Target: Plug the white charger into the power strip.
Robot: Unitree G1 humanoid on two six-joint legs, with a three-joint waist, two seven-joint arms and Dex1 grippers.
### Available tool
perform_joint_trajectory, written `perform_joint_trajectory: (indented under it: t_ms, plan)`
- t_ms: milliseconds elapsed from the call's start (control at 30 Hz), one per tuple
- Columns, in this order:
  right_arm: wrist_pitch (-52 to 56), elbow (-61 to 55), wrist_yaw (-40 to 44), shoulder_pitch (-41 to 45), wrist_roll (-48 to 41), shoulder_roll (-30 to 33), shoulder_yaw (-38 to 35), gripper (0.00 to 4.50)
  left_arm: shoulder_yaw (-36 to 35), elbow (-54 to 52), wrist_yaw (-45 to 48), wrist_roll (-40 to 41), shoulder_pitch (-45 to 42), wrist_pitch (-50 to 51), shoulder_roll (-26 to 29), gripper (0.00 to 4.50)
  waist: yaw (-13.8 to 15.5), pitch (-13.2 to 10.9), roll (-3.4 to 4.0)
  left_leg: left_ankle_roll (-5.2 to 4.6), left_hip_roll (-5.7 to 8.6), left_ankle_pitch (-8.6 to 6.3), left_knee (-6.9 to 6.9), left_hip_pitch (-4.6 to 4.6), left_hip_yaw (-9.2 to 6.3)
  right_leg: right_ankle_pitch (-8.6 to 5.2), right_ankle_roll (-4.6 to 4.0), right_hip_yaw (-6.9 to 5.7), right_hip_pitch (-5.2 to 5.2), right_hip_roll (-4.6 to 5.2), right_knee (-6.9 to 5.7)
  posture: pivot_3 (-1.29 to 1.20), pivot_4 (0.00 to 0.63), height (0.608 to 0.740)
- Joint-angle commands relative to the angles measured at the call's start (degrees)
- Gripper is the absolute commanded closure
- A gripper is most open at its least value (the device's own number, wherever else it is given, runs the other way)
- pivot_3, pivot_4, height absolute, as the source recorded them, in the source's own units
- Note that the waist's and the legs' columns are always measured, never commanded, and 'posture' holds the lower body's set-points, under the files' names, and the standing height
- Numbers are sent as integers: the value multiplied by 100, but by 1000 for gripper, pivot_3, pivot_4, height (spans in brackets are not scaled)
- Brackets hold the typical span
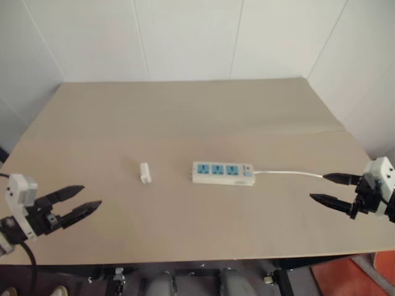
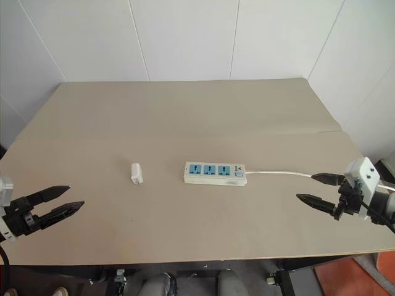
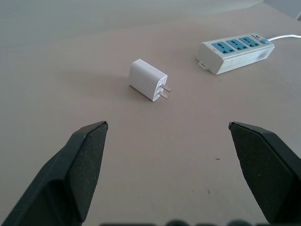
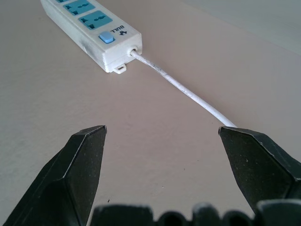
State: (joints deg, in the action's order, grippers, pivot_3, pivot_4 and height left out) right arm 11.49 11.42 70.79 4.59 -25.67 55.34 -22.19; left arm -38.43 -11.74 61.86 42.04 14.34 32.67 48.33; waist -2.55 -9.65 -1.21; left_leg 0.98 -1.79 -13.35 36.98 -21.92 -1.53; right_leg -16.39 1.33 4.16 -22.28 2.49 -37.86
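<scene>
The white charger [image 1: 144, 172] lies on its side mid-bench [image 1: 185, 123], unplugged, just left of the power strip [image 1: 223, 173]; the left gripper [image 1: 79, 203] hangs near the left edge, jaws wide, empty; the right gripper [image 1: 330, 189] near the right edge, jaws wide, its far finger over the cord [image 1: 287, 173].

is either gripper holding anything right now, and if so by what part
Nothing is held. The left gripper and right gripper are both open and empty above the table; the white charger lies loose beside the power strip.
</scene>
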Motion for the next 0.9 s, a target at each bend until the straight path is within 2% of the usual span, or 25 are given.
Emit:
perform_joint_trajectory:
  t_ms: [33,467,900]
  plan:
    - [-13,-65,14,78,-126,81,-222,23,-43,-140,21,7,-3,-114,16,0,0,0,0,0,0,0,0,0,0,0,0,0,0,0,0,0,150,740]
    - [-115,-71,83,63,-84,99,-168,23,23,-146,48,-61,49,-210,-45,0,1,0,0,0,0,0,0,0,0,0,0,0,0,0,0,0,150,740]
    - [-220,123,185,466,71,63,111,23,50,-161,47,-96,102,-336,-117,0,-4,0,0,0,0,0,0,1,0,0,0,0,0,0,0,0,150,740]
